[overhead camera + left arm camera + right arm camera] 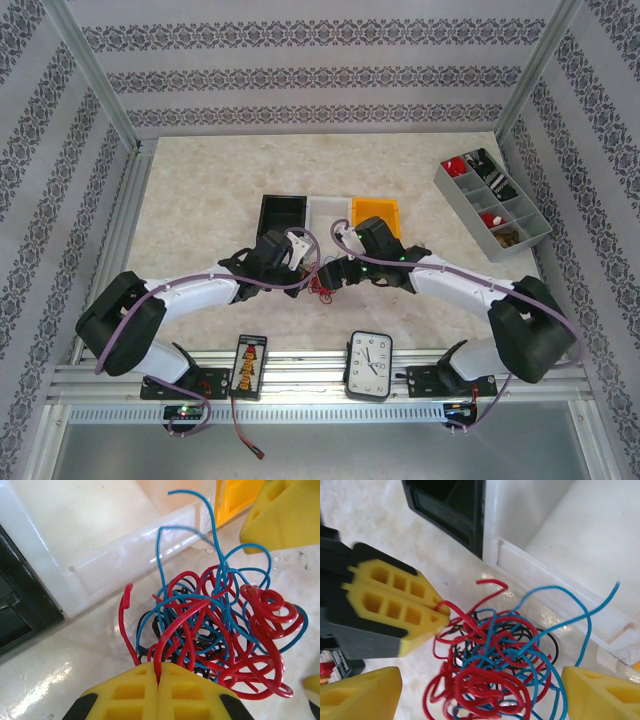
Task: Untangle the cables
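- The left claw (159, 674) is pressing its yellow fingers together on a single red strand rising out of the cables (210, 630), the jaws meeting with only the wire between them
- The cables, a tangled bunch of thin red, blue and black wires, are lying on the pale marbled counter (200, 200) just in front of the clear white bin (125, 562), near the middle of the counter where the two arms are meeting
- The right claw (480, 697) is standing wide open, its yellow fingertips (360, 695) flanking the bunch on either side and gripping nothing
- Two blue ends are arcing up from the knot toward the wall of the white bin, while a loose red end is curling upward on the side nearer the black bin (30, 605)
- The black bin, the white bin and an orange bin (376, 210) are sitting side by side in a row just behind the tangle
- A grey compartment tray (465, 215) holding small red, black and white parts is resting at the far right of the counter, well apart from the cables
- A white-faced clock (369, 365) and a black rectangular device (249, 365) with a red lead are sitting on the rail at the near edge, between the arm bases
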### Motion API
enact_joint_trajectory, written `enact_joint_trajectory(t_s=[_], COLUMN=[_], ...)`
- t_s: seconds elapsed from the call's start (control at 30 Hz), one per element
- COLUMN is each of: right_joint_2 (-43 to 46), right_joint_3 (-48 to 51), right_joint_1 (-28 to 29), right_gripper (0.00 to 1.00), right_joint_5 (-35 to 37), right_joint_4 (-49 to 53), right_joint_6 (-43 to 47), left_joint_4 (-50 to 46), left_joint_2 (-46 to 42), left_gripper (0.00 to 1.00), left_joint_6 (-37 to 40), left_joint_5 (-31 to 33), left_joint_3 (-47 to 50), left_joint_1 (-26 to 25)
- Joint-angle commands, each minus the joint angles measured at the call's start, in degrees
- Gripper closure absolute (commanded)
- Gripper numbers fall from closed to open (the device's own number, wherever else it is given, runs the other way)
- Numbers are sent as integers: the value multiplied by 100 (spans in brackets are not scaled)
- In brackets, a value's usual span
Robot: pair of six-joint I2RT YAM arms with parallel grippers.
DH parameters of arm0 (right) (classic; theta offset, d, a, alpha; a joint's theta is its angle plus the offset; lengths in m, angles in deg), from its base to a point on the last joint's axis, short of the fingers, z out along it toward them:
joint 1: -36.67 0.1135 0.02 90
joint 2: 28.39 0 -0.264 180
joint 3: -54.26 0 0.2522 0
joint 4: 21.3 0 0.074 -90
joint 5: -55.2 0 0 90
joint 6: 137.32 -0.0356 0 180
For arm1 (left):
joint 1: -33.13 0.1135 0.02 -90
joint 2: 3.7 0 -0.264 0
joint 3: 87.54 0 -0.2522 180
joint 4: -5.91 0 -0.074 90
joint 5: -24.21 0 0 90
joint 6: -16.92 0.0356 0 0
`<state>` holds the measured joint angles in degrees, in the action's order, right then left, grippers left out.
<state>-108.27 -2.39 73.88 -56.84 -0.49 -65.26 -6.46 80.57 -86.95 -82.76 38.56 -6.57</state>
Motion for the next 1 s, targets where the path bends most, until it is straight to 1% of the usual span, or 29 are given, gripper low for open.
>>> enact_joint_trajectory(t_s=[0.0,0.17,0.3,0.5,0.67,0.83,0.97], right_joint_2=[8,-474,-1008,-1282,-1276,-1272,-1332], right_joint_3=[-147,-199,-272,-121,58,250,325], right_joint_1=[-77,-109,-110,-149,-347,-636,-841], right_gripper=[17,18,20,23,24,25,27], right_joint_5=[-106,34,79,516,654,563,470], right_joint_4=[-51,-52,258,616,727,666,614], right_joint_6=[-69,-206,-202,-299,-487,-662,-760], left_joint_4=[218,271,272,409,677,552,451], left_joint_2=[-103,-92,-157,-596,-1416,-2203,-2629], left_gripper=[100,100,100,100,100,100,100], left_joint_6=[-55,-80,-111,-239,-634,-934,-1057], left_joint_5=[-185,-192,-108,-70,-449,-730,-815], left_joint_3=[41,50,74,248,578,757,836], left_joint_1=[-46,-46,-46,18,327,751,1056])
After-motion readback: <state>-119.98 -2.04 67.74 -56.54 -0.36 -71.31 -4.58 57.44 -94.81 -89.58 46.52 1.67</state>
